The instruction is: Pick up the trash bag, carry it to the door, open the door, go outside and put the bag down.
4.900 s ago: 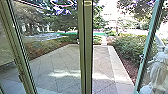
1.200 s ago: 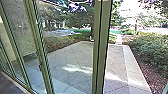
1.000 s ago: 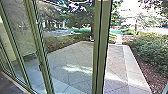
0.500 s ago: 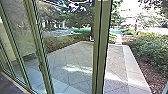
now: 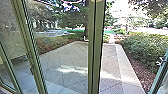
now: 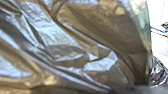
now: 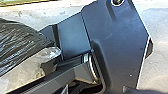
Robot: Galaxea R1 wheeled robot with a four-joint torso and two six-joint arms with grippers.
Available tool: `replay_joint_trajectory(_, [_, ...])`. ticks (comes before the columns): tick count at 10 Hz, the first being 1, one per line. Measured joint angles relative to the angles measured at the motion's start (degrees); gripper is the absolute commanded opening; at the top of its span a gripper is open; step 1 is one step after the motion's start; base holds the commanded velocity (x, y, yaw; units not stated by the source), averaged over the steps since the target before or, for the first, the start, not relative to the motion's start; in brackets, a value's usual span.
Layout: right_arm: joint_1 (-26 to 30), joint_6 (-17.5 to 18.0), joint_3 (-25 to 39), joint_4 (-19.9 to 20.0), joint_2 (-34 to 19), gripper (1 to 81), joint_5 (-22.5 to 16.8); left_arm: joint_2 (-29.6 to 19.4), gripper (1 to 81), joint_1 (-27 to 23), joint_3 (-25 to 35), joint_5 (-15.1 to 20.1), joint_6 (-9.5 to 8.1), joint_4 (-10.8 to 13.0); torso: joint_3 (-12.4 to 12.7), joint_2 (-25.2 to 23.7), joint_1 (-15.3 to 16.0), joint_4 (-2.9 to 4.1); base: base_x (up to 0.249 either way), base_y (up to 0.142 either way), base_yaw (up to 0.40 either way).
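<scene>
Trash bag (image 6: 72,50), creased and glossy: bulking close before the left wrist camera; whether the left tool is gripping it or standing wide, cannot tell. Right tool: state likewise cannot tell. Dark wrinkled plastic (image 7: 17,42), in the right wrist view: lying near the robot's plate (image 7: 117,37). Glass panes (image 5: 62,57) and green post (image 5: 96,50): standing ahead. Door (image 5: 160,75), with handle (image 5: 160,61): standing open on the right. Paving (image 5: 109,58): stretching outside. Shrubs (image 5: 142,46): edging it. Trees (image 5: 70,16): rising beyond.
</scene>
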Motion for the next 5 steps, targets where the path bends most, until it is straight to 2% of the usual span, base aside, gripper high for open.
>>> replay_joint_trajectory(5, [-0.7,-0.2,-0.9,-0.2,0.1,81.1,0.2,0.4,1.0,0.0,0.0,0.0,0.00,0.9,0.0,0.0,0.0,0.00,0.000,0.000,-0.230])
